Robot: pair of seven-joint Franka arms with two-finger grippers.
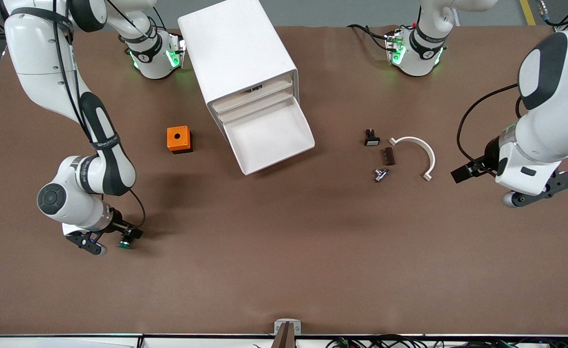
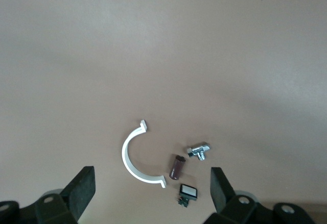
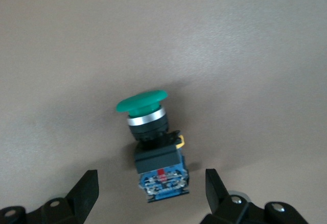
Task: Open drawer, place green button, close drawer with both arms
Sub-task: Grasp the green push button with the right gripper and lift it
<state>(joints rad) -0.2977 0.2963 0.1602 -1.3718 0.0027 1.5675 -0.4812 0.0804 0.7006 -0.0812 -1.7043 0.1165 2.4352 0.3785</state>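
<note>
Partly cut off, your right gripper [image 3: 148, 191] spreads open fingers around the glossy green-capped button [image 3: 150, 142]; left gripper [image 2: 150, 191] fingers open.

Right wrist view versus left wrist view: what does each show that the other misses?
Only the right wrist view shows the button, green cap and bluish rear end, lying between the right gripper's open fingers.

Only the left wrist view shows the white curved clamp, brown cylinder, metal fitting and white-faced black part, past the left gripper's spread fingers.

Both show brown tabletop; neither shows the drawer.
</note>
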